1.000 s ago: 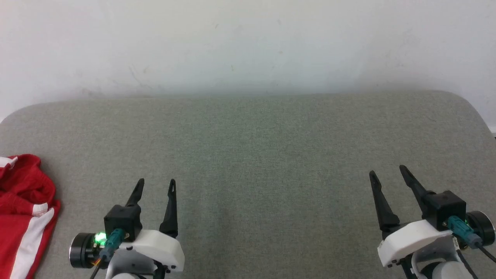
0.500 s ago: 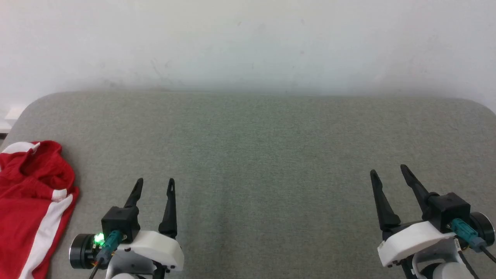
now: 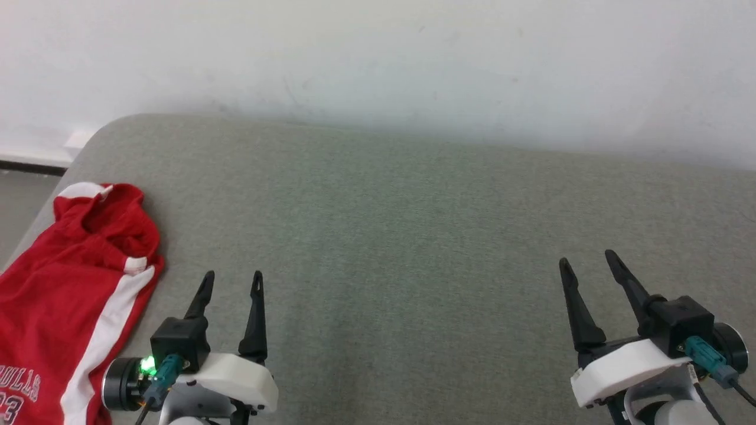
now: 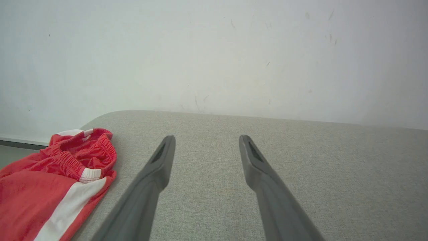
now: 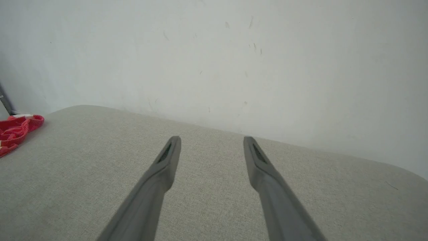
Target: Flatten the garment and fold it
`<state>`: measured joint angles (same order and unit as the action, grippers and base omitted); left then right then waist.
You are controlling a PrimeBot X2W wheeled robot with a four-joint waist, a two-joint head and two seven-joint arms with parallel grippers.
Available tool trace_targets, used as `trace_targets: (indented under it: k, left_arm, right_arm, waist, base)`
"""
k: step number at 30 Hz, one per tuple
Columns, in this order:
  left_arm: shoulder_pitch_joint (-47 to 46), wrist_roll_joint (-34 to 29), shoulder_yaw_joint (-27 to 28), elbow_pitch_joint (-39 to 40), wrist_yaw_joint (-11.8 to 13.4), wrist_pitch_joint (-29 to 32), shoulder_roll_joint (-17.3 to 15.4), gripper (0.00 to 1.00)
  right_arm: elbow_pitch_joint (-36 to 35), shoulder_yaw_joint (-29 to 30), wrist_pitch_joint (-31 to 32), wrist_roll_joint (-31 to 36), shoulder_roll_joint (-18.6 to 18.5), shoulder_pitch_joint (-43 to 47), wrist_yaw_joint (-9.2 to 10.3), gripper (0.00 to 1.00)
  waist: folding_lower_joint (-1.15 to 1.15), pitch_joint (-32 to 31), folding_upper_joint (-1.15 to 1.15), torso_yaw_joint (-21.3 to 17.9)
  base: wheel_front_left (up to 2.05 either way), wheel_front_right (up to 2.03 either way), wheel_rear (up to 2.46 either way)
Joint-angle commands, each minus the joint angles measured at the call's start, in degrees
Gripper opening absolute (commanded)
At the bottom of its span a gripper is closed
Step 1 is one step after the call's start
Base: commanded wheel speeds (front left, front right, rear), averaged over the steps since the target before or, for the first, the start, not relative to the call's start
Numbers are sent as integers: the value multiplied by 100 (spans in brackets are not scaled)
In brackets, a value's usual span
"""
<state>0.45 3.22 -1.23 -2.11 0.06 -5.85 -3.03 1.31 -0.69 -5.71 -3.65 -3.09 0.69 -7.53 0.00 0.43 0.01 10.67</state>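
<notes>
head view: left gripper (image 3: 233, 275), right gripper (image 3: 586, 258) jaws apart; garment (image 3: 71, 283), perhaps shorts, rumpled at left.

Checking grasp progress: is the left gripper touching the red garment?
Apart. The left wrist view shows a strip of grey surface between the garment and the open left gripper.

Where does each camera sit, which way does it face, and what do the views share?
Head view: on the head, facing forward and down at the grey surface; left gripper and right gripper at the bottom, open.
Left wrist view: on the left wrist, facing along its own fingers toward the wall; garment lower left.
Right wrist view: on the right wrist, along its own fingers; garment far left.
Shared: garment, surface, wall.
</notes>
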Motion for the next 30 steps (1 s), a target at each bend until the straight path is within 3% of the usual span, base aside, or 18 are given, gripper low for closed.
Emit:
trace_targets:
  k: [1, 30]
  left_arm:
    - [-127, 24, 24, -37, 17, -52, 6, 100]
    - [-88, 488, 114, -42, 235, -399, 10, 100]
  right_arm:
    - [20, -30, -67, -63, 9, -26, 2, 100]
    - [48, -329, -355, -68, 14, -104, 3, 100]
  waist:
    - [0, 30, -1, 150]
    - [0, 297, -1, 1355]
  base:
    - [0, 0, 0]
    - [0, 0, 0]
